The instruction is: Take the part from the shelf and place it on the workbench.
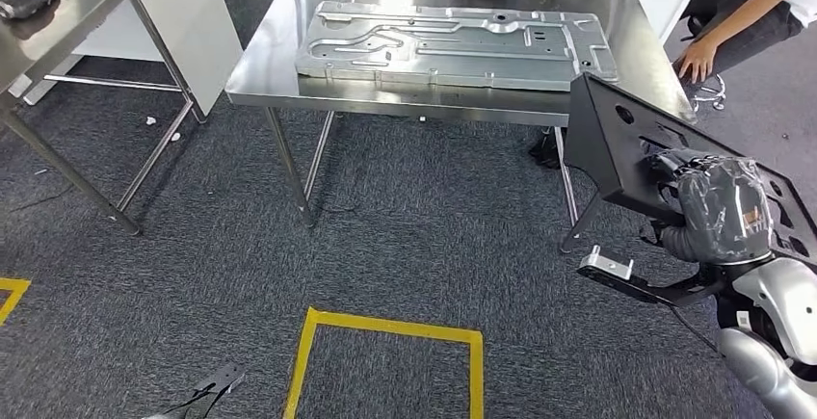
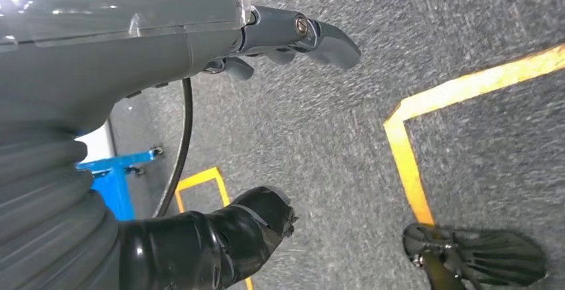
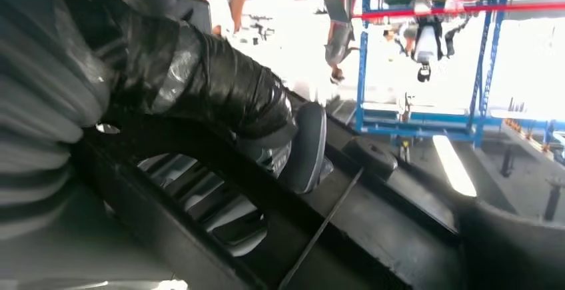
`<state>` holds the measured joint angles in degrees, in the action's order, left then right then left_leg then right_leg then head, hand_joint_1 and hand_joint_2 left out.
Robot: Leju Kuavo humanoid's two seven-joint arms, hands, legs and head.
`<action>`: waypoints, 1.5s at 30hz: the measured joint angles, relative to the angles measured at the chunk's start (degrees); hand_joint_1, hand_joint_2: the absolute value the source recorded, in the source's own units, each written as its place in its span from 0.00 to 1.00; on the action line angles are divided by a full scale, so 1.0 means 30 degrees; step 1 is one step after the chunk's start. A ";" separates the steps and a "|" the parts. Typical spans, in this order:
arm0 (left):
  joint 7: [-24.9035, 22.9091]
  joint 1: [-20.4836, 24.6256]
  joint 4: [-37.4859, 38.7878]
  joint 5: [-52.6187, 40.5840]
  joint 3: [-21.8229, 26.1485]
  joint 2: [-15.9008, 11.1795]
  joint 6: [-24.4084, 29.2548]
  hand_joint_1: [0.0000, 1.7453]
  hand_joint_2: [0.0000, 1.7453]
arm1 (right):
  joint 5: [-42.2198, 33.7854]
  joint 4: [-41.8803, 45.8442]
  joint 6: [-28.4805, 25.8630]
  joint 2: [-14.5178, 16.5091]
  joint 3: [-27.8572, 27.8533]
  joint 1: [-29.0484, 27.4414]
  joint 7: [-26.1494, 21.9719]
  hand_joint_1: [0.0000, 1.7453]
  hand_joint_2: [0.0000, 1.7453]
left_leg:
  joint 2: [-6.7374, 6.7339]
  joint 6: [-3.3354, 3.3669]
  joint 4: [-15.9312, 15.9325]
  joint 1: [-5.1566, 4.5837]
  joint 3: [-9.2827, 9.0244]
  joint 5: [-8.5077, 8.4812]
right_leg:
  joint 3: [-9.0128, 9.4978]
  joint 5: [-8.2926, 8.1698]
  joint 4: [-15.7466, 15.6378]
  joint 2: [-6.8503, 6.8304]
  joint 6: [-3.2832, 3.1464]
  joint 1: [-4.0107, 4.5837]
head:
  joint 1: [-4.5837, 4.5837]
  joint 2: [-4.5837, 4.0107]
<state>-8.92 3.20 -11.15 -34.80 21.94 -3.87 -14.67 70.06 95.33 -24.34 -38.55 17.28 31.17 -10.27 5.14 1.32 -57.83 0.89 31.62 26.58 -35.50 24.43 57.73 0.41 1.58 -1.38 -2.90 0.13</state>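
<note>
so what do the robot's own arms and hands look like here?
Right arm: silver shell segments. Right hand: grey, wrapped in clear crinkled plastic film, with a ribbed grey cover at the wrist. Left hand: smooth grey body under clear film, darker grey fingers, a thin black cable alongside, ribbed grey cover behind.

The part is matt black, held in a grey, plastic-wrapped right hand. The workbench is shiny steel with a pale silver plate on it. The carpet is dark grey, speckled, with yellow tape squares. The left hand is grey.
</note>
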 joint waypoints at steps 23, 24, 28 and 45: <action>0.0027 0.0339 0.0000 -0.0175 0.0005 -0.0195 -0.0357 0.00 1.00 | 0.0455 -0.5564 0.6742 0.3330 0.6187 1.0086 0.1186 1.00 1.00 | -0.0527 0.0786 0.0157 -0.0080 0.0330 -0.0442 | -0.1982 0.3392 0.5494 -0.0224 0.0296 0.0166 | -0.0093 0.0000; 0.0026 0.0305 0.0000 -0.0175 0.0003 -0.0195 -0.0361 0.00 1.00 | 0.0455 -0.5619 0.6744 0.3331 0.6266 1.0080 0.1188 1.00 1.00 | -0.0199 0.0744 0.0155 -0.0072 0.0017 -0.0201 | -0.2205 0.3831 0.4981 -0.0210 0.0355 0.0092 | -0.0095 0.0000; 0.0024 0.0264 0.0000 -0.0175 0.0007 -0.0182 -0.0377 0.00 1.00 | 0.0455 -0.5863 0.6746 0.3328 0.6457 1.0033 0.1188 1.00 1.00 | 0.0917 0.0413 0.0113 0.0018 -0.1080 0.0890 | -0.1979 -0.0636 0.0569 0.0890 0.0252 -0.0057 | -0.0091 0.0000; -0.0011 0.0384 0.0000 -0.0459 0.0015 -0.0201 -0.0586 0.00 1.00 | 0.0210 -0.6572 0.7053 0.3424 0.7289 1.1070 0.1687 1.00 1.00 | -0.3020 0.0259 -0.0324 -0.0317 0.3265 -0.2347 | 0.3149 0.2467 -0.0152 -0.2068 -0.0545 0.0723 | -0.0035 0.0000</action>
<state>-8.95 4.36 -11.15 -36.17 21.99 -4.48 -16.43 70.69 75.61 -3.18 -28.28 39.15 64.38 -5.21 -3.92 2.10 -58.80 -0.06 41.42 19.54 -26.05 31.83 57.27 -5.80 -0.05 0.79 -3.01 0.13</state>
